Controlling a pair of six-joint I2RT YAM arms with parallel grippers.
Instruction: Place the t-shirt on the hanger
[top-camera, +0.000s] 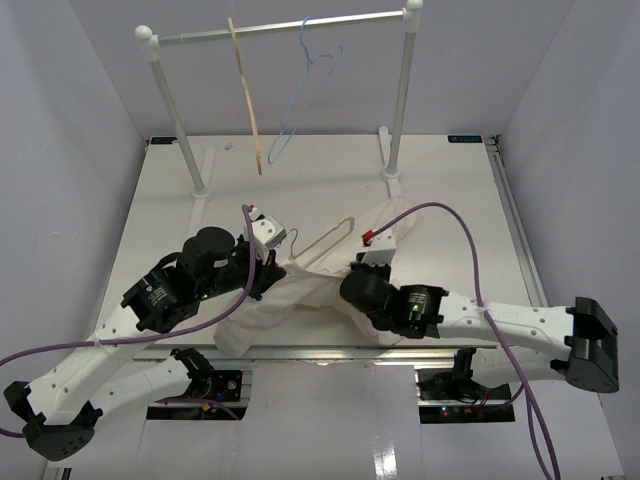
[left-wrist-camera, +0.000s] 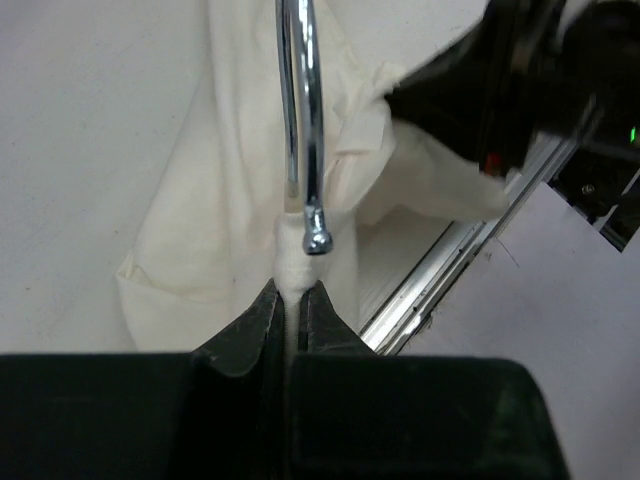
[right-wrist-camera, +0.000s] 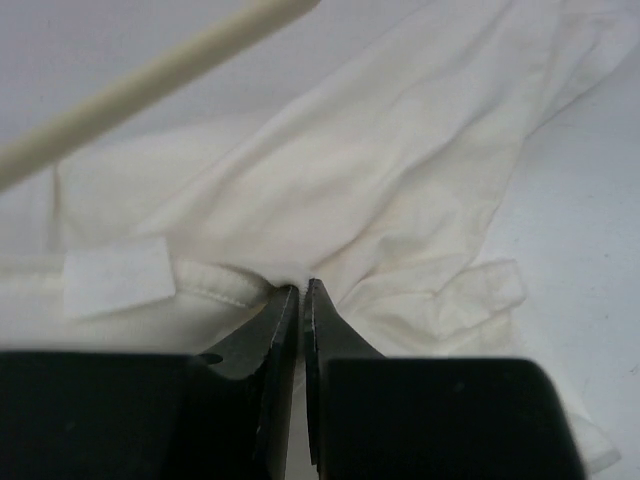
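Note:
The cream t-shirt (top-camera: 300, 300) lies crumpled near the table's front edge, between my two arms. My left gripper (top-camera: 273, 260) is shut on the pale hanger (left-wrist-camera: 291, 262) at its neck. Its silver hook (left-wrist-camera: 303, 110) rises straight ahead of the fingers, with the shirt (left-wrist-camera: 230, 200) spread behind it. One slim arm of the hanger (top-camera: 325, 243) shows above the cloth. My right gripper (top-camera: 350, 268) is shut on the t-shirt (right-wrist-camera: 380, 170) at its collar edge, just right of a white label (right-wrist-camera: 115, 276). The hanger's arm (right-wrist-camera: 150, 70) crosses the upper left of the right wrist view.
A white garment rack (top-camera: 290, 30) stands at the back of the table (top-camera: 450, 190). A tan wooden hanger (top-camera: 246, 100) and a blue wire hanger (top-camera: 303, 90) hang from it. The table's metal front rail (left-wrist-camera: 450, 270) runs close to the left gripper.

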